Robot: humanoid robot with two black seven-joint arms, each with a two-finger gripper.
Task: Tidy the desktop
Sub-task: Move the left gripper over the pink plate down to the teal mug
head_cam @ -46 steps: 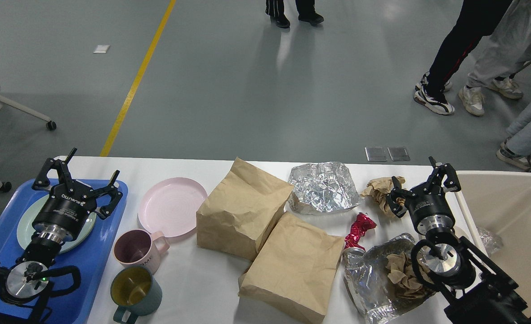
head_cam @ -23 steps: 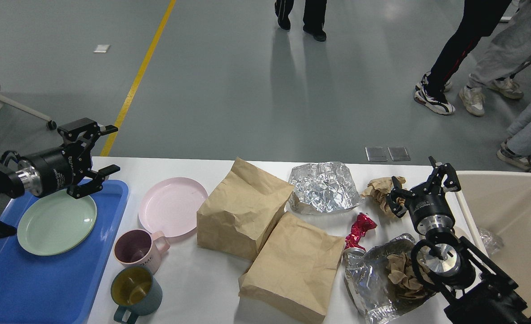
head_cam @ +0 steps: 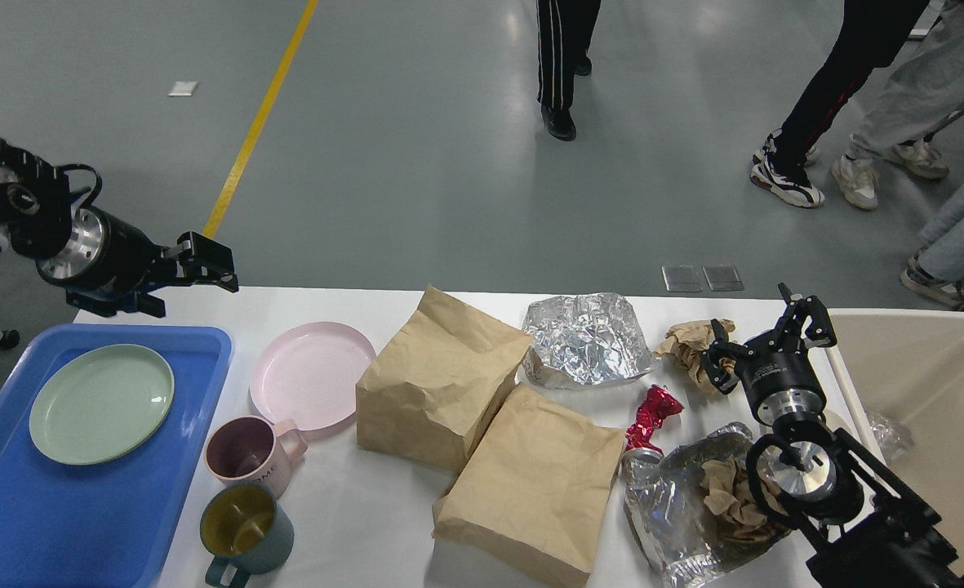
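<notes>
The white desktop (head_cam: pixel 351 523) carries dishes and litter. A pink plate (head_cam: pixel 313 374), a pink mug (head_cam: pixel 249 453) and a green mug (head_cam: pixel 241 523) sit left of centre. Two brown paper bags (head_cam: pixel 441 380) (head_cam: pixel 535 486) lie in the middle. Behind and to their right are crumpled foil (head_cam: pixel 584 339), a red wrapper (head_cam: pixel 653 412), a wad of brown paper (head_cam: pixel 690 339) and a foil tray (head_cam: pixel 677 514) holding more paper. My left gripper (head_cam: pixel 204 269) hovers open and empty over the back left corner. Beside the brown paper wad, my right gripper (head_cam: pixel 763 331) is open.
A blue tray (head_cam: pixel 8 506) at the left holds a green plate (head_cam: pixel 102 403). A beige bin (head_cam: pixel 930 384) stands at the right edge with a scrap of foil inside. People walk and stand on the floor beyond the table.
My left arm rose from over the green plate on the tray and swung up and back to the table's back left corner. The right arm stayed still. A person walked closer behind.
</notes>
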